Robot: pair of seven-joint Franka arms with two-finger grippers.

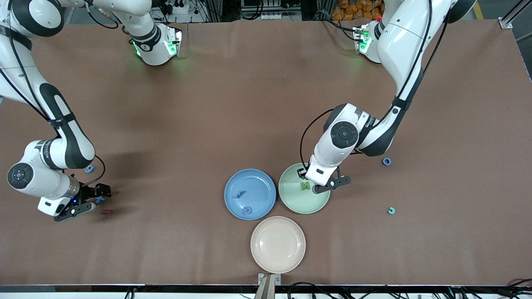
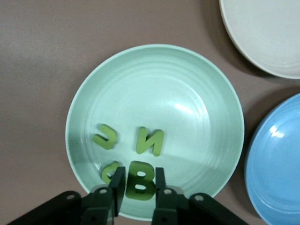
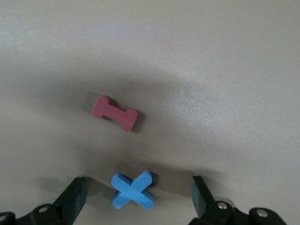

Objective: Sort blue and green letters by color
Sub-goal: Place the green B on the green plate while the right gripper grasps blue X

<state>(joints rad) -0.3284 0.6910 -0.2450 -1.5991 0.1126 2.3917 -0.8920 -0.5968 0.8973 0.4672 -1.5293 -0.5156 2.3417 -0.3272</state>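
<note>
Over the green plate (image 2: 154, 61) my left fingers (image 2: 117, 185) pinch a green B (image 2: 138, 180), while my right fingers (image 3: 75, 199) gape around the blue X (image 3: 132, 190).

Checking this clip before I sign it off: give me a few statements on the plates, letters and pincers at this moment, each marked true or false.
1. The left pincer is over the green plate with a green letter B between its fingers. True.
2. The green plate has no loose letters in it. False: a green N and two more green letters lie in it.
3. The right pincer is shut on the blue X. False: its fingers stand wide open on either side of the X, which lies on the table.
4. A dark red letter lies on the table beside the blue X. True.
5. The beige plate holds a blue letter. False: it holds none.
</note>
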